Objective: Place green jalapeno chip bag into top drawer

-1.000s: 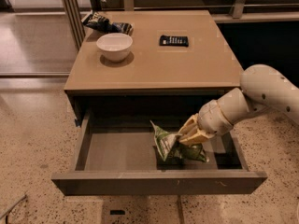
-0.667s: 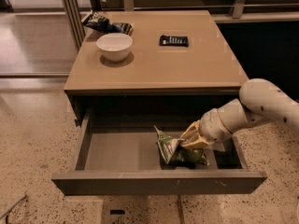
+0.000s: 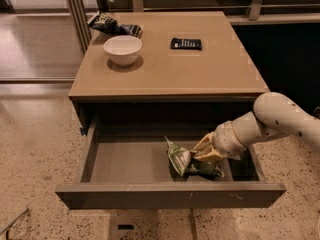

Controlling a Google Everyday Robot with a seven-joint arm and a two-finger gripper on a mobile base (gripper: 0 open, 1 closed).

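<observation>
Tan tabletop point(image 3: 170, 79) in the upper middle, over speckled floor point(image 3: 35, 149). On top, upper left: white bowl point(image 3: 122, 49), dark snack bag point(image 3: 112, 25) just behind; small black object point(image 3: 186, 43) to the right. Below, top drawer point(image 3: 170, 195) pulled open. Inside, right of centre: green jalapeno chip bag point(image 3: 179, 158), gripper point(image 3: 206, 151) against its right side; clamped or loose, impossible to tell.

gripper point(image 3: 206, 153) inside open top drawer point(image 3: 170, 196), right side, touching green jalapeno chip bag point(image 3: 178, 159)
</observation>
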